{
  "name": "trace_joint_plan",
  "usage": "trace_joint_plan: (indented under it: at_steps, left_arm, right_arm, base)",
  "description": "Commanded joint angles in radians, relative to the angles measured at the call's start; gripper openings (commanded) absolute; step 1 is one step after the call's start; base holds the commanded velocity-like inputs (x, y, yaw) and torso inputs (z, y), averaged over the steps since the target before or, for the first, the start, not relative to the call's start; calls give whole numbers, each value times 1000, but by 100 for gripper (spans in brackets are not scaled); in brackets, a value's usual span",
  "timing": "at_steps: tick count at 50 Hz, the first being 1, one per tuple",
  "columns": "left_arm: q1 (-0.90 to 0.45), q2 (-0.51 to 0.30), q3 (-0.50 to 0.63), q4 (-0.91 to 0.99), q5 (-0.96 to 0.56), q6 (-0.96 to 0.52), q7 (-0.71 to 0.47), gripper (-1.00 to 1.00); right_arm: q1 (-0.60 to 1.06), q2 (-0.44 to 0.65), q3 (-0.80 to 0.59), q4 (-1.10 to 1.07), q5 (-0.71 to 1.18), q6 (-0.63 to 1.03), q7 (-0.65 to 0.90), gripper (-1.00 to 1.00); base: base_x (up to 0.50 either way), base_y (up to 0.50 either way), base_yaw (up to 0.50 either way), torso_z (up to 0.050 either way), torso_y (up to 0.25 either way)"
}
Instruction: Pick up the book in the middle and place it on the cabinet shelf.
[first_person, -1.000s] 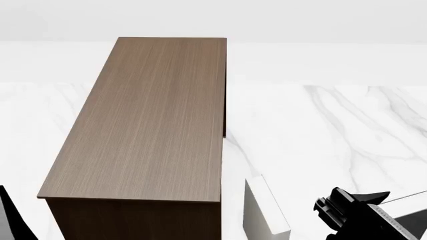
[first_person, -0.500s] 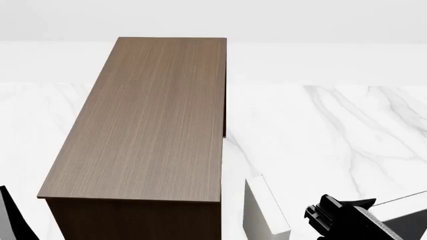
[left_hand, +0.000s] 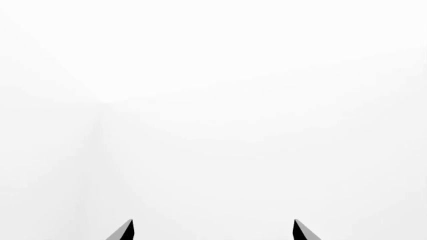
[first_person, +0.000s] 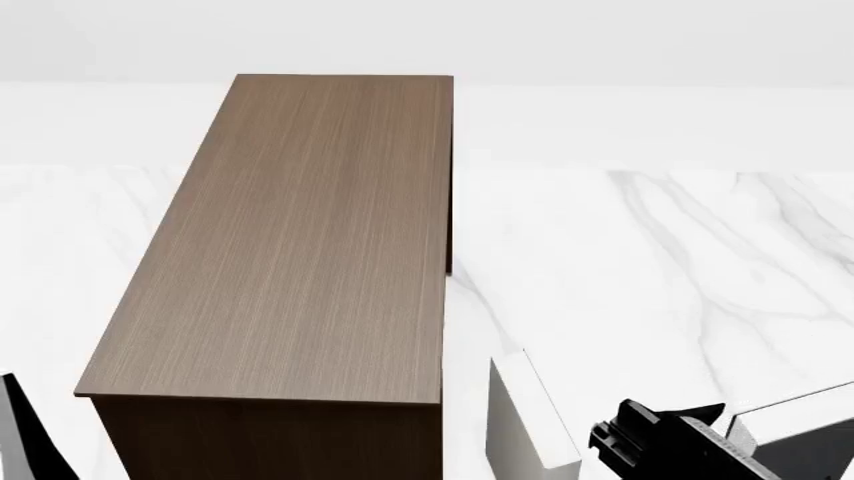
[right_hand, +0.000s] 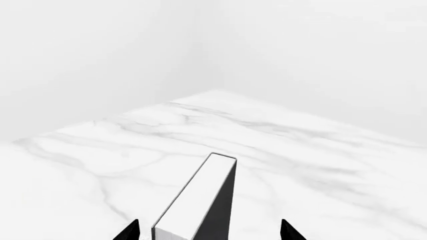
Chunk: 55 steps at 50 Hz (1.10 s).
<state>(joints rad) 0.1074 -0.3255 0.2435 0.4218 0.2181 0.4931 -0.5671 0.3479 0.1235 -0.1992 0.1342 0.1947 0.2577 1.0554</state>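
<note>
Left wrist view: left gripper (left_hand: 212, 231) tips spread wide, nothing between them. Head view: cabinet shelf (first_person: 300, 240) on the marble counter (first_person: 667, 260) — right gripper (first_person: 641, 440) near the front edge. Right wrist view: the book (right_hand: 200, 200) stands on edge between the parted fingers (right_hand: 288, 231) — grip, I can't tell.

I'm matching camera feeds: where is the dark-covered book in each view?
Head view: the book is at the bottom right corner, beside the right pincer; its white edge and dark cover both show.
Left wrist view: not in it.
Right wrist view: book between the open pincer tips.
Shared landmark: marble surface, in the head and right wrist views.
</note>
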Motion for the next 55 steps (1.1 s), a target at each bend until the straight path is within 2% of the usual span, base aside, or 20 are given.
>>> trace_joint_plan:
  at_steps: [1, 55]
  left_arm:
    - [-2, 15, -22, -9, -1, 7, 17, 100]
    - [-11, -3, -4, -29, 0, 9, -5, 100]
  right_arm:
    - [4, -14, 4, 32, -2, -10, -26, 100]
    - [112, -25, -22, 327, 42, -121, -37, 100]
  base:
    - [0, 0, 0, 0, 0]
    - [0, 0, 0, 0, 0]
